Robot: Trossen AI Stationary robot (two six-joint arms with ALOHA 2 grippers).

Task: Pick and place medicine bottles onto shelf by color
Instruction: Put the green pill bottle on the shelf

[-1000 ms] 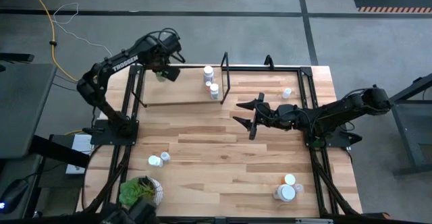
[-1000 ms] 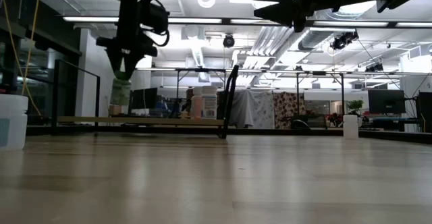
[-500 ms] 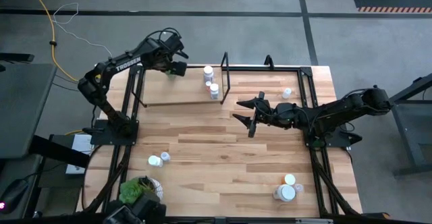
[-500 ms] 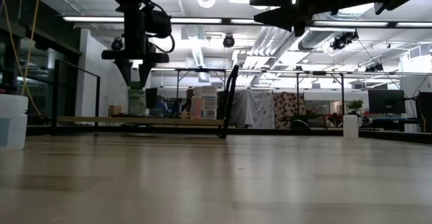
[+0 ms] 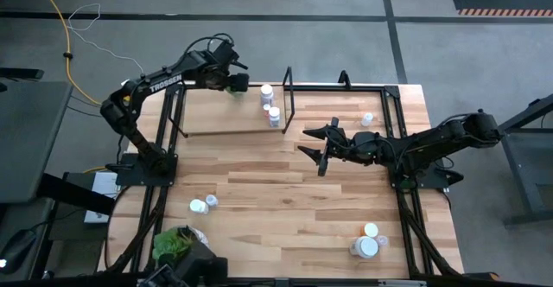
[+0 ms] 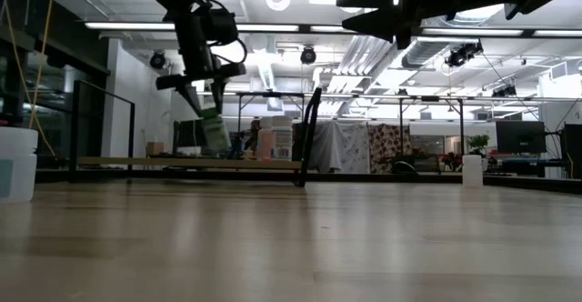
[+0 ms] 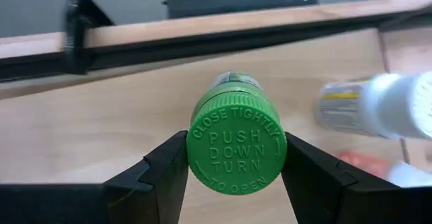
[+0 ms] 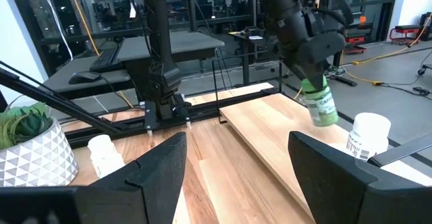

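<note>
Left pincer (image 7: 233, 177) gripping green bottle (image 7: 235, 143), seemingly tilted, white bottles (image 5: 270, 105) nearby

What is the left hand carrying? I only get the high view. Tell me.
Observer: The left hand grips a green bottle by its cap, from both sides.
Operator: Report its height over the shelf.
Observer: In the low view it hangs tilted, its base looking just clear of the plank.
Operator: Check the right hand.
Observer: Its wrist view shows it open, with nothing in it.
</note>
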